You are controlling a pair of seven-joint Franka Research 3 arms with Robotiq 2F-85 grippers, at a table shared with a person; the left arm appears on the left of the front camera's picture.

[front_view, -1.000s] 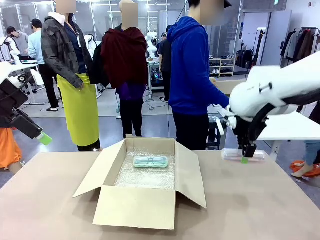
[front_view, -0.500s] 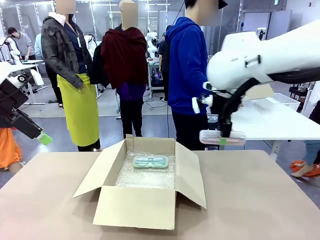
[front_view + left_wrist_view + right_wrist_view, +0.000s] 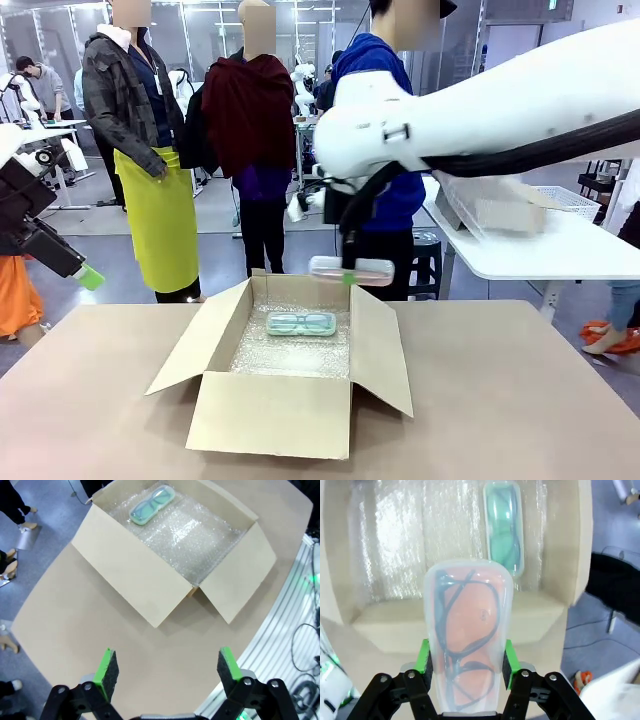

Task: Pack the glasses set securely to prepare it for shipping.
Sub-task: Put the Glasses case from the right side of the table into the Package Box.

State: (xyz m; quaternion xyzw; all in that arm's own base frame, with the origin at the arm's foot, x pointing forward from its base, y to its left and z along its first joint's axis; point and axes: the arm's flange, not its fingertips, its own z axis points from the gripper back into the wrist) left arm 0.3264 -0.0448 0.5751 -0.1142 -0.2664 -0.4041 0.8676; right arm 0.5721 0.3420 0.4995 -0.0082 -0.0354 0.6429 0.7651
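In the front view, an open cardboard box point(image 3: 270, 415) is seen on the tabletop point(image 3: 500, 400) with its flaps spread. The mint-green-glasses case point(image 3: 301, 323) is laid flat on the bubble wrap point(image 3: 290, 355) inside the box, towards its far wall. The right pincer point(image 3: 349, 272) is held above the box's right wall and is clamped on the pink-glasses case point(image 3: 375, 271). That case is kept level in the air, clear of the box. The left pincer point(image 3: 85, 273) is raised well to the left of the box (one green pad is made out here, so its spread is not judged from this angle).

In the left wrist view, the left pincer point(image 3: 167, 666) is shown with its jaws wide apart and nothing between the green pads point(image 3: 106, 666). It is held over bare tabletop point(image 3: 100, 640), well apart from the box point(image 3: 135, 580). The mint-green-glasses case point(image 3: 152, 505) is seen in a far corner of the box on the bubble wrap point(image 3: 195, 535), most of which is left uncovered.

In the right wrist view, the right pincer point(image 3: 466, 660) is seen gripping the pink-glasses case point(image 3: 467, 625) by its long sides, one green pad pressed on each. The case is held above the box point(image 3: 385, 620), over one of its walls. The mint-green-glasses case point(image 3: 504, 525) is seen beyond it, flat on the bubble wrap point(image 3: 405, 535) inside the box. The two cases are not touching.
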